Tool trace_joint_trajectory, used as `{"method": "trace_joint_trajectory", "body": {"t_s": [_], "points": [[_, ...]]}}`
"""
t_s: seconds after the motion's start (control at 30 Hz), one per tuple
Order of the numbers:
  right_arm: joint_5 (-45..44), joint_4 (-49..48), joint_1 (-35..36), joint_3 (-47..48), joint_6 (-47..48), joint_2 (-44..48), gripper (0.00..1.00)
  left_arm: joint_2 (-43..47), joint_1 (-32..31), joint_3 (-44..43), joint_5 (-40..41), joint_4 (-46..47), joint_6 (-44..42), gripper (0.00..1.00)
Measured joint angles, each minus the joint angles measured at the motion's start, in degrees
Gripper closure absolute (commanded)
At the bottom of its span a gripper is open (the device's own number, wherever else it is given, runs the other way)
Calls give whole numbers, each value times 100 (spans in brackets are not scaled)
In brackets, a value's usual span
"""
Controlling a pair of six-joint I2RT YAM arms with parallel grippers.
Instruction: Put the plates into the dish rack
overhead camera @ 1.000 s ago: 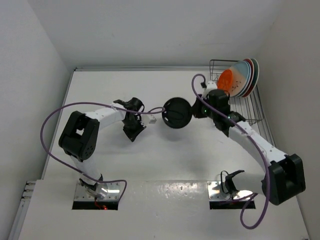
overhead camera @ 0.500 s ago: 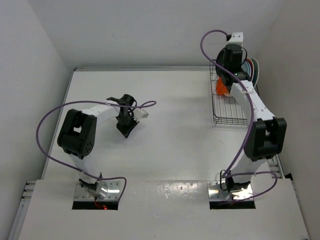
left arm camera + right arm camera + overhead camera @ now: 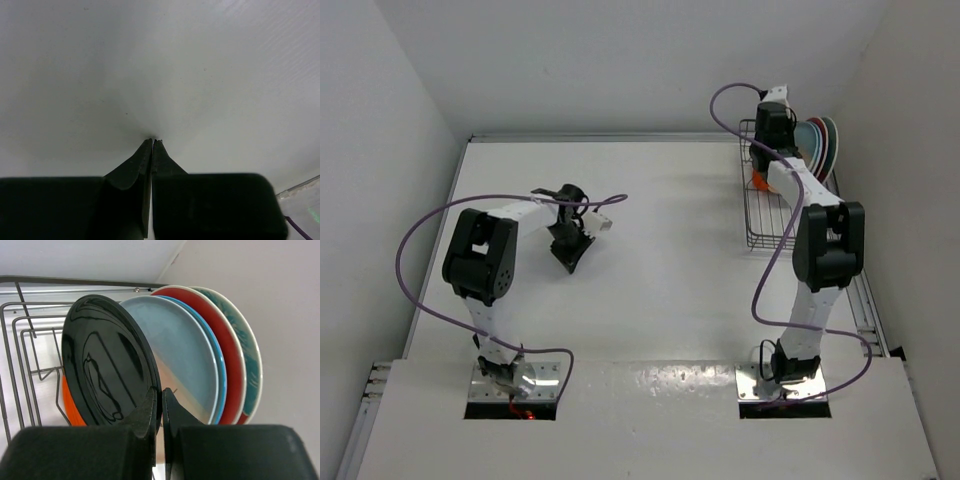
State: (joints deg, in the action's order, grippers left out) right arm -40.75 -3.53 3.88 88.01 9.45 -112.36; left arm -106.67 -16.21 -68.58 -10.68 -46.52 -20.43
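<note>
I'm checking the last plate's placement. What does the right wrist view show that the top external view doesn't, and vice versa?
Only the right wrist view: the black plate, upright, its rim pinched in the right gripper. Only the top external view: the left gripper over the table, far from the rack. Both: the dish rack, the orange plate and the other plates leaning in it.

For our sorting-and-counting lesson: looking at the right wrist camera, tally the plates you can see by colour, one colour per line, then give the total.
black plate: 1
orange plate: 1
pale plate: 1
blue plate: 1
red plate: 1
teal-patterned plate: 1
Total in view: 6
</note>
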Motion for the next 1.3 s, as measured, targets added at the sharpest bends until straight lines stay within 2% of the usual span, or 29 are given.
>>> {"method": "trace_joint_trajectory", "body": {"t_s": [0.13, 0.2, 0.33, 0.43, 0.5, 0.53, 0.67, 0.7, 0.8, 0.83, 0.97, 1.03, 1.1, 1.17, 1.3], "points": [[2, -129, 7, -11, -2, -118, 100, -50, 39, -28, -44, -31, -2, 85], [70, -140, 15, -55, -26, -131, 100, -59, 59, -37, -52, -68, -4, 75], [223, -35, 37, -105, -181, -195, 99, -107, 85, -81, -66, -105, 9, 69], [251, 4, 44, -107, -306, -219, 97, -109, 85, -131, -70, -120, 2, 69], [251, 7, 46, -107, -365, -219, 70, -111, 85, -166, -70, -125, 0, 69], [291, 20, 50, -114, -382, -219, 61, -111, 85, -181, -76, -127, 0, 68], [490, 146, 48, -197, -407, -168, 35, -111, 85, -212, -107, -142, -2, 68], [520, 199, 48, -232, -411, -116, 23, -111, 85, -219, -109, -146, -2, 68], [590, 302, 50, -332, -444, 138, 10, -111, 83, -229, -111, -153, 0, 68], [625, 330, 48, -376, -468, 267, 1, -111, 83, -232, -111, -157, 0, 68], [1058, 728, -15, -675, -901, 1279, 1, -111, 76, -249, -107, -166, 0, 67], [1843, 1034, -243, -885, -1287, 2041, 1, -111, 46, -264, -83, -170, 0, 67], [2828, 1268, -656, -1187, -1714, 2796, 1, -111, 17, -297, -9, -179, 9, 63], [3569, 1419, -1128, -1751, -2210, 3585, 1, -111, -17, -356, 70, -190, 22, 58], [4395, 1961, -1687, -3298, -3169, 4970, 1, -111, -76, -514, 240, -201, 105, 47]]}}
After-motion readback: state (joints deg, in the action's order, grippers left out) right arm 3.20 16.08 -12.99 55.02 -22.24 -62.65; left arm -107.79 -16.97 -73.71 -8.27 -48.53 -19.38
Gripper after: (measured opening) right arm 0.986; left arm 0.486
